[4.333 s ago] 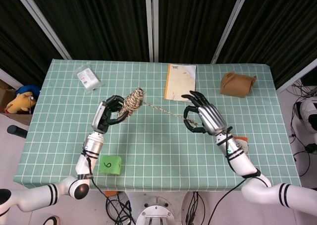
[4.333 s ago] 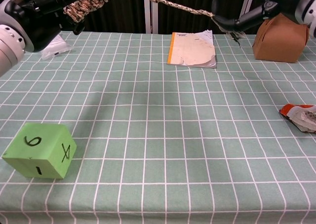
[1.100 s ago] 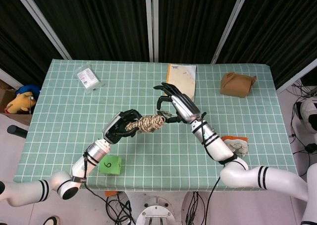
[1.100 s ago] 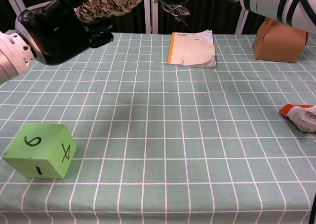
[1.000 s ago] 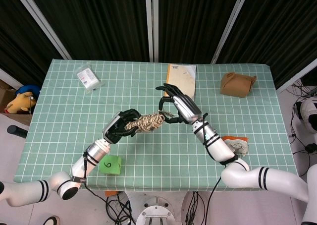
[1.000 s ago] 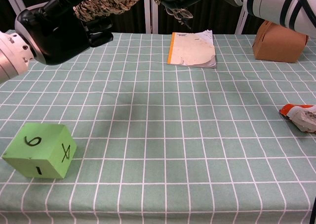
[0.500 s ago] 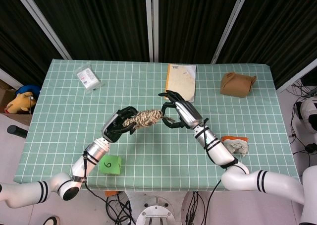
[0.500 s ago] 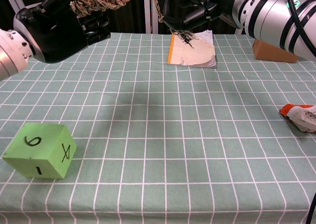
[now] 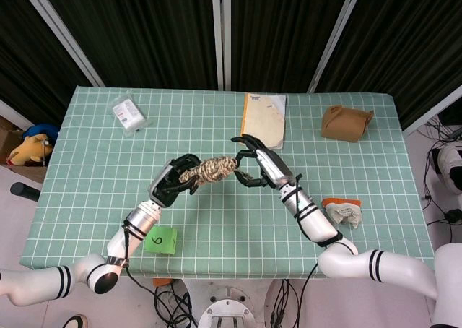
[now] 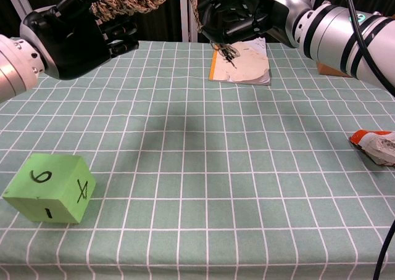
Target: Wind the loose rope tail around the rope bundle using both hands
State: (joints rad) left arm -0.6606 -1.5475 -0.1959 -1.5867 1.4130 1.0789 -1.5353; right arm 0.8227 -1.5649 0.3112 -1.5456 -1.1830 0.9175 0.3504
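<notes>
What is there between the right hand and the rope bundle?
Only a short stretch of the rope tail, running from the rope bundle down to the right hand. The head view shows it; below is bare tablecloth.

My left hand (image 9: 173, 183) holds the rope bundle (image 9: 209, 170) above the table (image 9: 216, 227); my right hand (image 9: 261, 167) is just right of it; the notebook (image 9: 263, 118) lies behind.

One rope bundle (image 9: 208, 170), two hands, one notebook (image 9: 263, 119)
</notes>
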